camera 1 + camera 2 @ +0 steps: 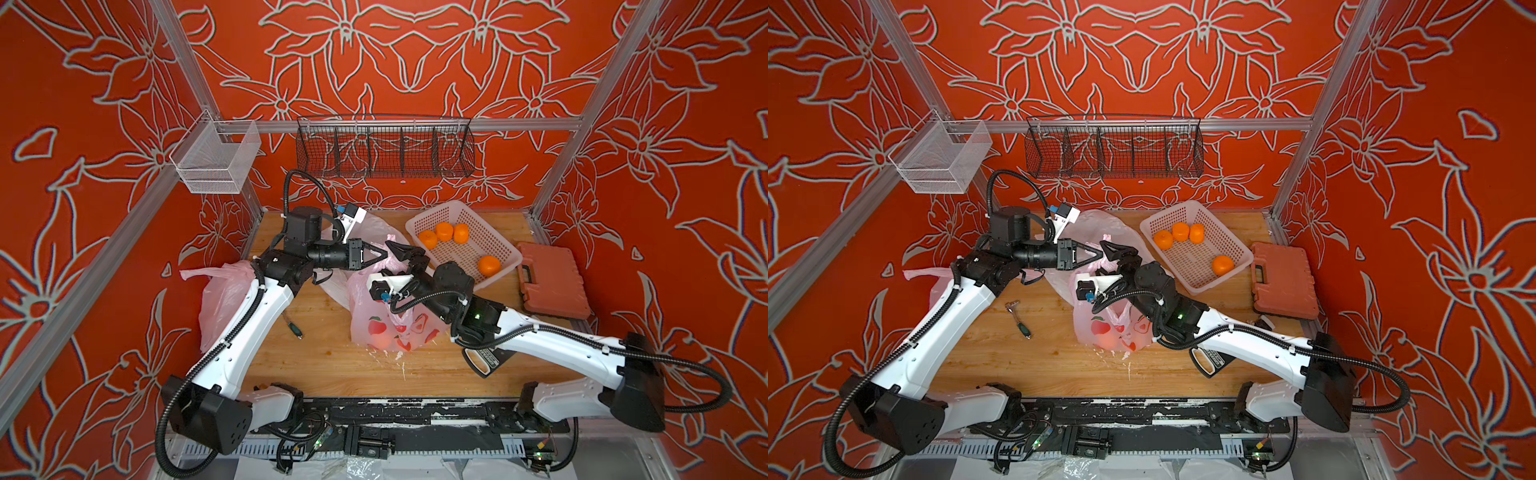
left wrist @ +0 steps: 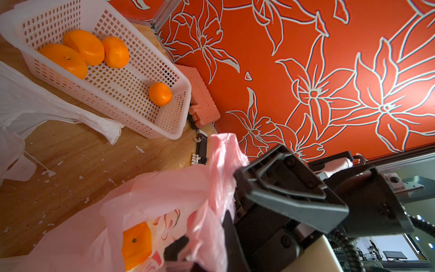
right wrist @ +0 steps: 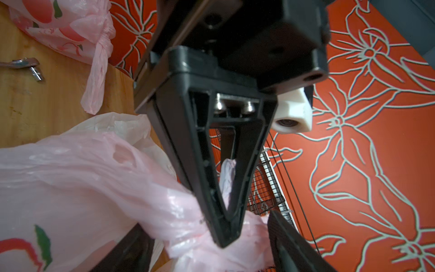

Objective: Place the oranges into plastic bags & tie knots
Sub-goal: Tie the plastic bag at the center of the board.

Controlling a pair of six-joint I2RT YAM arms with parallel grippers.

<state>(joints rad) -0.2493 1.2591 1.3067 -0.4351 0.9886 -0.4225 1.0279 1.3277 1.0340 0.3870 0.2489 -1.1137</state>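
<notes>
A pink peach-print plastic bag stands mid-table with an orange showing inside. My left gripper is shut on its bunched pink handle. My right gripper is open, its fingers on either side of that handle and of the left gripper's tip. Several oranges lie in the white basket. A second pink bag lies at the left, its top twisted into a knot. A white bag lies behind.
An orange tool case sits right of the basket. A small hand tool lies on the wood between the bags. A black-handled object lies under the right arm. A black wire rack and a white mesh bin hang above.
</notes>
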